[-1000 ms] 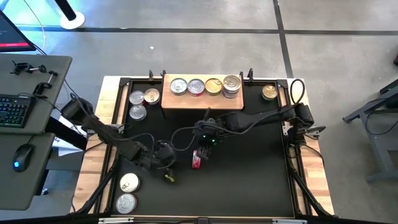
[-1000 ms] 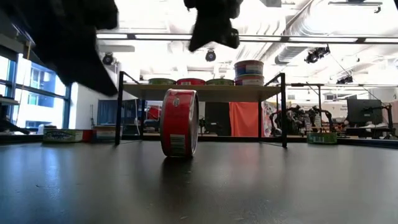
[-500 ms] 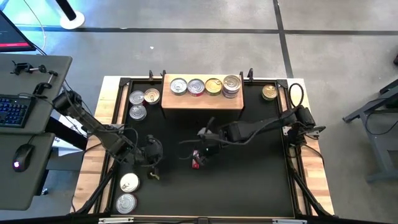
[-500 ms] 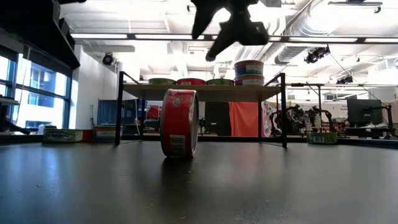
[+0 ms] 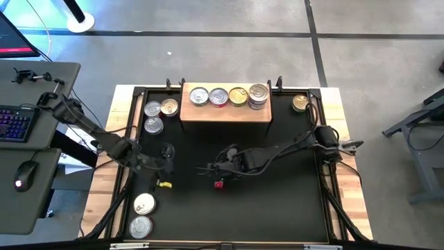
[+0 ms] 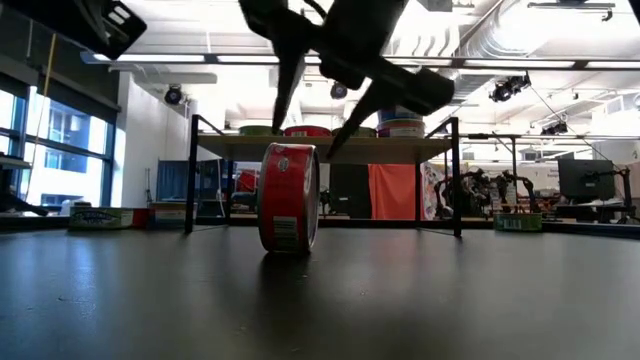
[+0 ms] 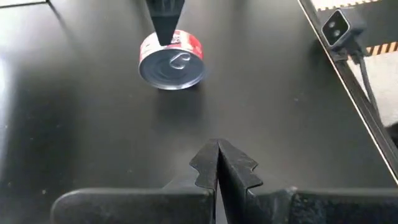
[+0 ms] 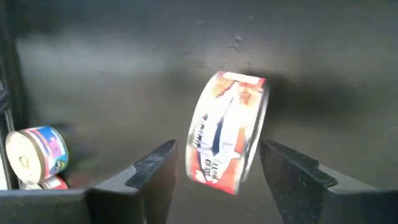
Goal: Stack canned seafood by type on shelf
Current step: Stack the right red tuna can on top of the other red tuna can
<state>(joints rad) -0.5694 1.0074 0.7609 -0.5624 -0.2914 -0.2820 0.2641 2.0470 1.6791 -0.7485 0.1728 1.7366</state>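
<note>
A robotics lab: bare grey concrete floor (image 5: 208, 55), exposed silver ceiling ducts (image 6: 500, 40), a grey desk (image 5: 35, 104) with backlit keyboard (image 5: 15, 125) beside it.

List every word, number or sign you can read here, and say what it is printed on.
None can be read.
Red tin standing on its edge on the mat: label print too small.
Same tin, right wrist view: picture and lettering blurred.
Blue-labelled tin: print blurred.

Grey concrete floor (image 5: 208, 55), grey desk (image 5: 38, 104) with keyboard (image 5: 14, 125), bright ceiling lights (image 6: 560, 62), windows (image 6: 60, 150)
</note>
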